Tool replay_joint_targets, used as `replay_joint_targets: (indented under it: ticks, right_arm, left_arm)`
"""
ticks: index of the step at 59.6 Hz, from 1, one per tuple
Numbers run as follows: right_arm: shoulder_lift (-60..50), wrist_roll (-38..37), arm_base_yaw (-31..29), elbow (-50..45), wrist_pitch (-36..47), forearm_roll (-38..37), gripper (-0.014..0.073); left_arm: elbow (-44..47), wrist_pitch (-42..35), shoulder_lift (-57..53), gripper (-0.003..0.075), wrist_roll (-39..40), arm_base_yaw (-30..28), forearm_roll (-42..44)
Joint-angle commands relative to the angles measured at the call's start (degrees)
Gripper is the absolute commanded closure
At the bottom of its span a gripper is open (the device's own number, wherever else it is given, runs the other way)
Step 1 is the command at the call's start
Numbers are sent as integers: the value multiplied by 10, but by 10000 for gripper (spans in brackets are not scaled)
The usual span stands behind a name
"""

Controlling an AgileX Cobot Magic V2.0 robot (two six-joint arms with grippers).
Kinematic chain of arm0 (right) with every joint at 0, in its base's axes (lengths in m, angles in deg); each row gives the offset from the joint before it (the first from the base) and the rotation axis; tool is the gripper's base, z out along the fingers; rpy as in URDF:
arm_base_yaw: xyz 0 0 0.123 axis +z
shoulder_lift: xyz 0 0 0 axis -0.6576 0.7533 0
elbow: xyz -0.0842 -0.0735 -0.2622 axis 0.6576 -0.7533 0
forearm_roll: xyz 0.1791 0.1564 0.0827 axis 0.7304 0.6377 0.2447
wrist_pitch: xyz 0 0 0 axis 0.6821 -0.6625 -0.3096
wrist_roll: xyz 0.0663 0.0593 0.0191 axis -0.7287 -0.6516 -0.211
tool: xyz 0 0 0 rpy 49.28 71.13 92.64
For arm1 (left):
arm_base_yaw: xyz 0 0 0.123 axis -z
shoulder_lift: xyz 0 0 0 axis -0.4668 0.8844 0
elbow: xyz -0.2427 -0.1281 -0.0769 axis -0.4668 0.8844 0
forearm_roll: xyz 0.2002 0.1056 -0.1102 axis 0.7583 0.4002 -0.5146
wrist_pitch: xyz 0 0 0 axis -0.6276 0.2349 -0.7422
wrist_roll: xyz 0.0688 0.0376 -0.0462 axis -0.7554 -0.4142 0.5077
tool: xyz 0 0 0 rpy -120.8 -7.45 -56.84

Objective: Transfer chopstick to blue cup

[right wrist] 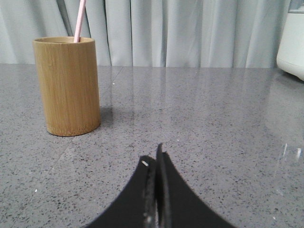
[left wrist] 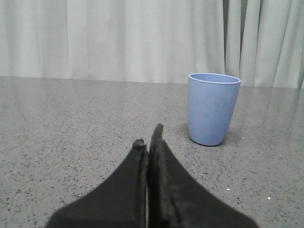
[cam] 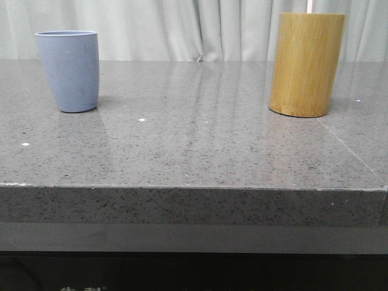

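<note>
One chopstick (right wrist: 79, 20) in bamboo holder (right wrist: 67, 85), beyond closed right jaws.

You get soft, even, fairly bright light on all three views, with nothing blown out. The polished grey table (cam: 200, 139) shows pale vertical streaks of glare mirroring the curtain (cam: 182, 27). Ahead of the left gripper (left wrist: 149, 137) the blue cup (left wrist: 212, 108) throws only a faint shadow at its base; ahead of the right gripper (right wrist: 153, 156) the bamboo holder (right wrist: 68, 85) casts a soft one beside it. Both grippers' black fingers look slightly blurred, being so close to the lens. Everything farther off is reasonably sharp.
</note>
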Motion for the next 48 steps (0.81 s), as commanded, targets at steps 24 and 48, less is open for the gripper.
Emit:
replay_joint_targets:
  ticks: [24, 48]
  right_arm:
    - [-12, -1, 0, 2, 51, 0, 662]
    - [-12, -1, 0, 5, 74, 0, 662]
  left_arm:
    - [6, -47, -15, 739, 4, 3, -6]
    - [2, -56, -15, 739, 4, 3, -6]
